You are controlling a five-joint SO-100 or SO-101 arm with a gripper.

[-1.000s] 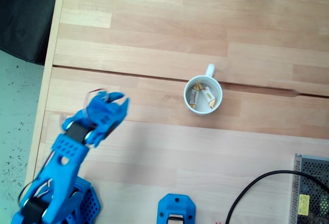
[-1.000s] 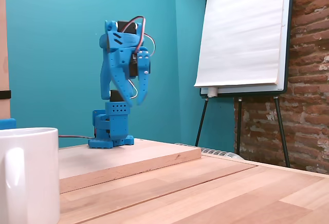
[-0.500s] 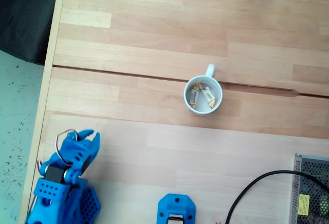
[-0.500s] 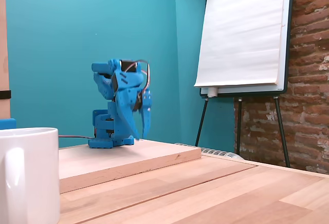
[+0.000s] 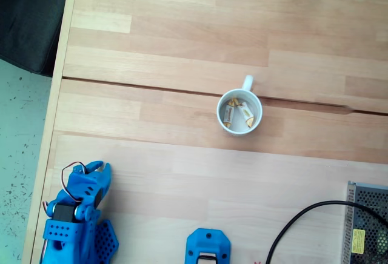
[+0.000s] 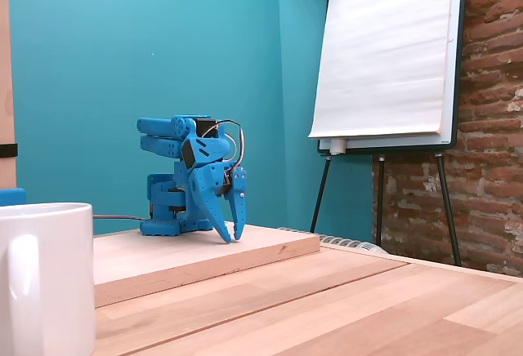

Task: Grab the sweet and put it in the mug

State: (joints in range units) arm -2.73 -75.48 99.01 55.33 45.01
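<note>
The sweet (image 5: pixel 228 115) is lying inside the mug (image 5: pixel 239 129) beside a second sweet (image 5: pixel 246 114), so the job looks done; the gripper (image 6: pixel 231 236), fingers nearly together and empty, is resting by the table's corner.

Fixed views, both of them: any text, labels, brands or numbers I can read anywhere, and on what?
None can be read.
Yellow label on the metal mesh box, seen from above: print too small and blurred.
Wrappers of the two sweets in the mug: no legible print.
Flip chart in the side view: blank sheet.
Blue arm: no markings visible.
</note>
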